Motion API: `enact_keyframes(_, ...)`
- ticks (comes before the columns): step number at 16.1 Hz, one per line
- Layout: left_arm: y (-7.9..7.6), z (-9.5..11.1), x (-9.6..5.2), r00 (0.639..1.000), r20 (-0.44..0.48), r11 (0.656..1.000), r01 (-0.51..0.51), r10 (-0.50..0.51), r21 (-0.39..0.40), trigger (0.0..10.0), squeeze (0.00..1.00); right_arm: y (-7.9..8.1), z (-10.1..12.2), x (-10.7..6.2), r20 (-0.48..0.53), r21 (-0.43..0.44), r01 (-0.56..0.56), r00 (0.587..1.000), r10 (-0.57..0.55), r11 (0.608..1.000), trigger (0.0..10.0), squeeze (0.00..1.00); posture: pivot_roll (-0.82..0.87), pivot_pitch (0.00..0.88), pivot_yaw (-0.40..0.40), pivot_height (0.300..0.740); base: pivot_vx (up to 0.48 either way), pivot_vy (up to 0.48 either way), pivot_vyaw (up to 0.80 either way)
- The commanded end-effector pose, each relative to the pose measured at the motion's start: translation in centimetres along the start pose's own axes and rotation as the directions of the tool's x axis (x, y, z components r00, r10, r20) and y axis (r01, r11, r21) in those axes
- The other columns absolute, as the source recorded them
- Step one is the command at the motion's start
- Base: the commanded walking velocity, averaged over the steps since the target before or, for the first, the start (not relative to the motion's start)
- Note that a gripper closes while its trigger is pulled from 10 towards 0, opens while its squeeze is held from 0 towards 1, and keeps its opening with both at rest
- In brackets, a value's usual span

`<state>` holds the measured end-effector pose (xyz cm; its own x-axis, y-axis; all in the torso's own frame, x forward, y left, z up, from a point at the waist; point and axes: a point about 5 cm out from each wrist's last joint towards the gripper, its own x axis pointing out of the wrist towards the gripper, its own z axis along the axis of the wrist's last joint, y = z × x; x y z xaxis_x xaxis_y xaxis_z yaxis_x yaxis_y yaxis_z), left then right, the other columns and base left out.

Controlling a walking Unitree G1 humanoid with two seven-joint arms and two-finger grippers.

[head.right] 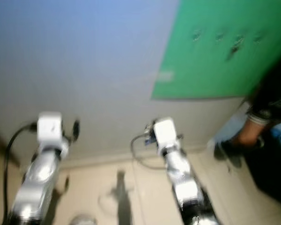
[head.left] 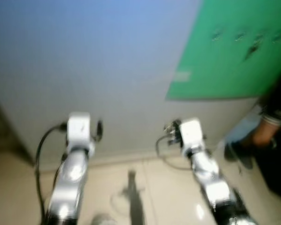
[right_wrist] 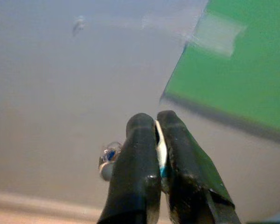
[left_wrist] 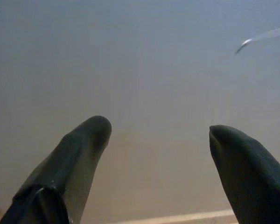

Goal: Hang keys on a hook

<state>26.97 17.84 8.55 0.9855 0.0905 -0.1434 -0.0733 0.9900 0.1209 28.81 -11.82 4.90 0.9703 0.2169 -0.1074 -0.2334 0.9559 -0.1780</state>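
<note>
Your right gripper [right_wrist: 155,122] is pinched tight on the keys [right_wrist: 109,156], which show beside its fingers, below and left of the green board [head.left: 234,51]. Small dark hooks [head.left: 253,44] sit high on that board, blurred. Your left gripper [left_wrist: 158,133] is spread wide and holds nothing, facing the pale wall [head.left: 84,70]. A person's lower leg and shoe show beside the board's right end on the beige floor [head.left: 159,192].

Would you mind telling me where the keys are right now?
The keys are pinched in the right hand, held up facing the grey wall, just below the green board's lower left corner.
</note>
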Motion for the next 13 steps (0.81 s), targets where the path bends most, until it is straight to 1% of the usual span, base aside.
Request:
enact_keyframes(1, -0.56, 0.17, 0.13, 1.000, -0.004, 1.000, 0.008, -0.008, 0.006, 10.0, 0.00, -1.00, 0.22, 0.05, 0.008, 0.013, 0.039, 0.999, -0.039, 0.999, 10.0, 0.00, 0.10, 0.000, -0.120, 0.740, 0.000, 0.000, 0.51)
enact_keyframes(5, -0.63, 0.30, 0.20, 1.000, 0.000, 0.999, 0.008, -0.008, 0.036, 10.0, 0.00, -1.02, 0.19, -0.03, 0.013, 0.011, 0.043, 0.999, -0.043, 0.999, 10.0, 0.00, 0.09, 0.000, -0.110, 0.740, 0.000, 0.000, 0.00)
enact_keyframes(7, -0.85, 0.50, 0.30, 1.000, 0.004, 0.998, 0.025, -0.025, 0.057, 10.0, 0.00, -0.85, 0.15, -0.09, 0.015, 0.021, 0.042, 0.999, -0.042, 0.999, 10.0, 0.00, 0.09, 0.000, -0.102, 0.740, 0.000, 0.000, 0.00)
enact_keyframes(10, -0.97, 0.65, 0.10, 0.999, 0.012, 0.996, 0.036, -0.037, 0.078, 10.0, 0.00, -0.71, 0.11, -0.24, 0.015, 0.024, 0.042, 0.999, -0.042, 0.999, 10.0, 0.00, 0.09, 0.000, -0.097, 0.740, 0.000, 0.000, 0.00)
enact_keyframes(11, -1.02, 0.71, 0.07, 0.999, 0.016, 0.996, 0.041, -0.042, 0.084, 10.0, 0.00, -0.68, 0.09, -0.26, 0.015, 0.023, 0.041, 0.999, -0.041, 0.999, 10.0, 0.00, 0.09, 0.000, -0.097, 0.740, 0.255, 0.000, 0.00)
enact_keyframes(13, -1.22, 0.84, 0.02, 0.999, 0.024, 0.995, 0.044, -0.046, 0.090, 10.0, 0.00, -0.52, -0.02, -0.33, 0.010, 0.014, 0.032, 0.999, -0.032, 0.999, 10.0, 0.00, 0.09, 0.000, -0.099, 0.740, 0.480, 0.000, 0.00)
